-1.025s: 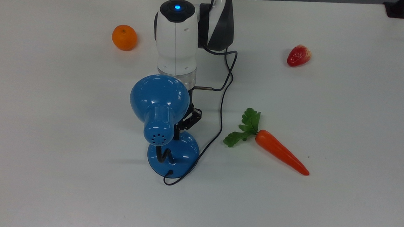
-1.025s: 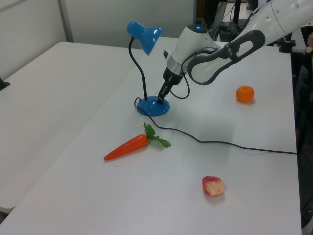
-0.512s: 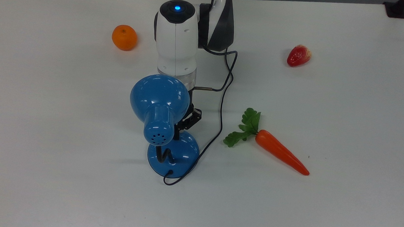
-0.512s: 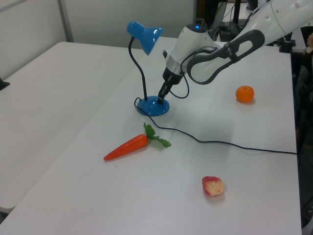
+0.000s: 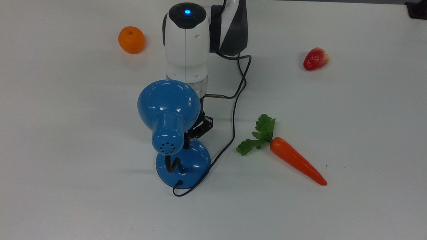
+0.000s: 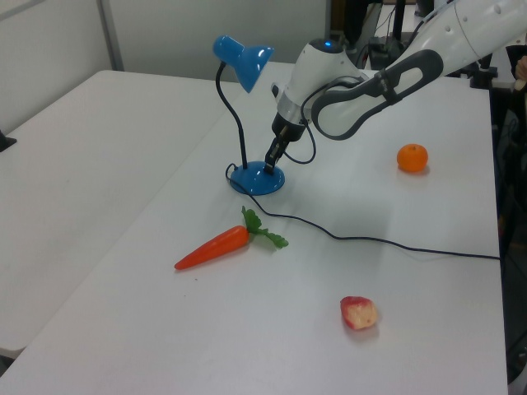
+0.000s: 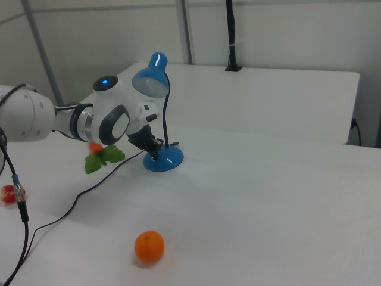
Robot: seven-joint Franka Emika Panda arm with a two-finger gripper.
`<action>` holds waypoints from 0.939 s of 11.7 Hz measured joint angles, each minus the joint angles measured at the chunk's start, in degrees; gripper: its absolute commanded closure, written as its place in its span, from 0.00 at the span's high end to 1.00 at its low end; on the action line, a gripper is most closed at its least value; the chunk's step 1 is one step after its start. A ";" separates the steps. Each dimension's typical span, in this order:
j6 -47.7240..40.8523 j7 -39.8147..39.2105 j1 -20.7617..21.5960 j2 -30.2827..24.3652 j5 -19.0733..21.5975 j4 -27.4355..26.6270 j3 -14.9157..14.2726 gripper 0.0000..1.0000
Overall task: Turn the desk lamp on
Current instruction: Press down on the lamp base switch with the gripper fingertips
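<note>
Even, bright light falls from overhead on my white worktop [image 5: 50, 125], which reads slightly grey-blue in the top view. Shadows are soft and short: a faint smudge beside the lamp [image 5: 169, 113] base, another under the carrot [image 5: 296, 160]. Small white glints sit on the lamp's glossy shade and base. The blue indicator on my arm [image 5: 186, 11] glows clearly. The left view and right view look softer, with paler colours.

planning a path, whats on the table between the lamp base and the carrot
In the top view, the thin black cord runs across bare table between the lamp base and the carrot.
</note>
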 measured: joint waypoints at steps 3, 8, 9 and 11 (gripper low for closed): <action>-6.18 0.16 -0.18 1.78 -0.47 4.57 -0.11 0.02; -9.11 0.21 -0.15 2.79 -1.81 6.94 -0.11 0.02; -9.16 0.24 -0.15 2.83 -1.82 7.01 -0.11 0.02; -9.23 0.31 -0.15 2.85 -1.82 7.08 -0.11 0.02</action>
